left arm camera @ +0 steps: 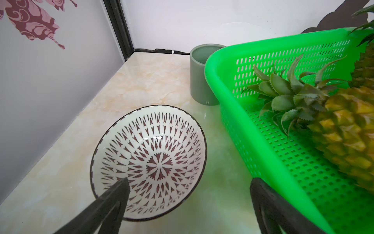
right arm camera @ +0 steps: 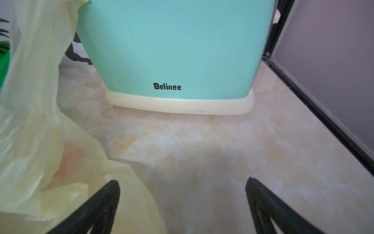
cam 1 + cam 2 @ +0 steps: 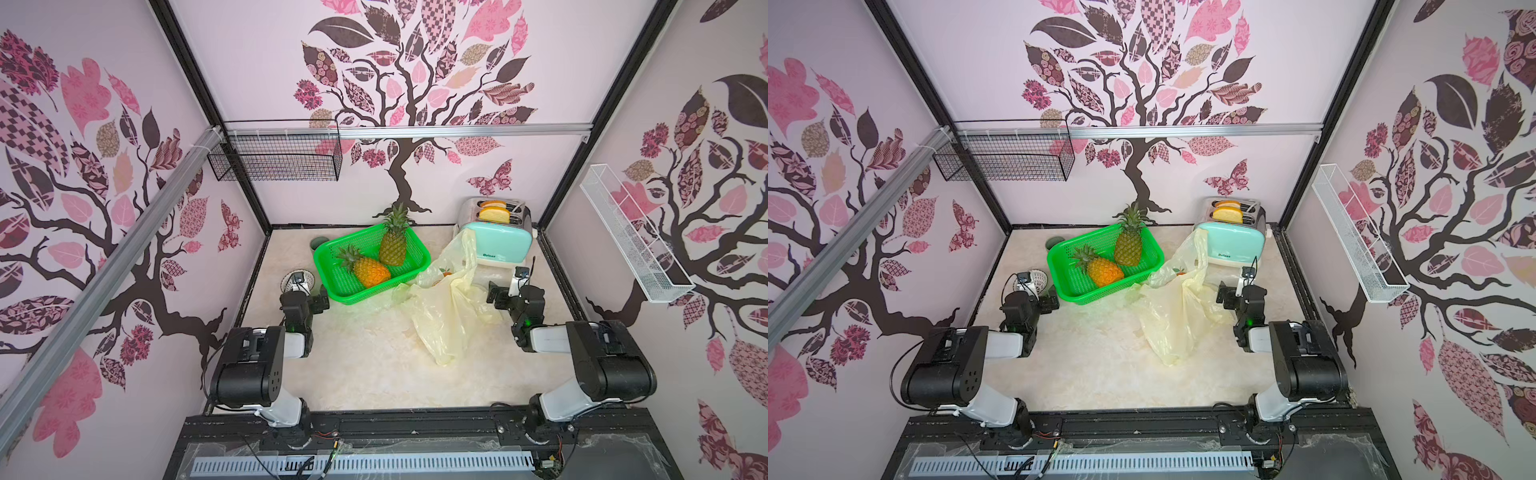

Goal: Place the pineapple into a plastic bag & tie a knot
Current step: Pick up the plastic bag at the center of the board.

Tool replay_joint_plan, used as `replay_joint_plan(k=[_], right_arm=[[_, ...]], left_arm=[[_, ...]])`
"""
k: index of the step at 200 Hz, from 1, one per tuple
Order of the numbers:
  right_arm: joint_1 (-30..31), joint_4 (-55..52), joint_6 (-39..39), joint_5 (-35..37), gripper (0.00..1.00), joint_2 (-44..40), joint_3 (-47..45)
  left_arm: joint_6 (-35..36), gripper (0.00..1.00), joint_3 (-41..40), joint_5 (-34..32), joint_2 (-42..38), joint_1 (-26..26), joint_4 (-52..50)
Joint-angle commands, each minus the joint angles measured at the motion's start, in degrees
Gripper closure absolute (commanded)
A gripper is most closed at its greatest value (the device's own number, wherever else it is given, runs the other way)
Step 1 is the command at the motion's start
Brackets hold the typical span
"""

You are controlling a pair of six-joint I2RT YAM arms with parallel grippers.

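Note:
Two pineapples sit in a green basket (image 3: 409, 272): a yellow-orange pineapple (image 3: 370, 272) (image 3: 1104, 270) (image 1: 344, 131) lies on its side, and a greener one (image 3: 392, 245) stands upright behind it. The pale-yellow plastic bag (image 3: 449, 307) (image 3: 1179, 316) (image 2: 30, 121) lies crumpled and loose on the table right of the basket, one strap draped up against the toaster. No knot is in view. My left gripper (image 3: 321, 301) (image 1: 189, 180) is open and empty by the basket's near-left corner. My right gripper (image 3: 498, 297) (image 2: 182, 180) is open and empty at the bag's right edge.
A patterned bowl (image 1: 149, 162) lies under my left gripper, with a grey-green cup (image 1: 200, 81) behind it. A mint toaster (image 2: 172, 50) with bread stands at the back right. Walls close off three sides. A wire basket (image 3: 278, 160) and a white rack (image 3: 631, 245) hang above.

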Motion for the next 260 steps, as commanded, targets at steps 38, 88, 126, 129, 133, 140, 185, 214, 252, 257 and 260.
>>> replay_joint_plan(k=[38, 88, 126, 129, 133, 140, 185, 214, 252, 257, 260], right_arm=[[0.2, 0.4, -0.4, 0.7, 0.0, -0.1, 0.9], [0.2, 0.4, -0.4, 0.7, 0.01, -0.1, 0.9], [0.2, 0.6, -0.4, 0.7, 0.01, -0.2, 0.6], [0.2, 0.8, -0.3, 0.8, 0.0, -0.3, 0.5], [0.2, 1.3, -0.4, 0.9, 0.0, -0.4, 0.2], [0.2, 2.3, -0.2, 1.2, 0.01, -0.7, -0.5], [0.2, -2.2, 0.7, 4.0, 0.0, -12.1, -2.7], [0.1, -16.8, 10.1, 8.2, 0.01, -20.5, 1.6], [-2.3, -34.1, 20.0, 0.3, 0.01, -25.4, 6.0], [-2.3, -35.1, 19.9, -1.8, 0.01, -25.6, 6.5], [-2.3, -35.5, 20.0, -2.9, 0.0, -25.7, 6.7]], left_arm=[[0.2, 0.02, 0.0, 1.3, -0.5, -0.2, 1.3], [0.0, 0.02, 0.0, 1.4, -0.5, -0.2, 1.3], [0.0, 0.02, -0.2, 1.3, -0.7, -0.1, 1.7], [0.0, 0.02, -0.3, 1.2, -0.7, -0.2, 1.9], [-0.2, 0.02, -0.6, 0.8, -0.8, -0.2, 2.3], [-0.8, 0.02, -1.2, -0.4, -1.1, -0.2, 3.2], [-3.4, 0.02, -2.3, -8.1, -13.9, -0.2, -6.8], [-4.4, 0.02, -1.7, -11.5, -24.2, -0.1, -15.7], [-9.2, 0.02, 2.5, -15.5, -33.8, -0.1, -29.2], [-9.4, 0.02, 3.3, -14.9, -34.6, -0.1, -31.1], [-9.5, 0.02, 3.8, -14.4, -35.0, 0.0, -32.0]])
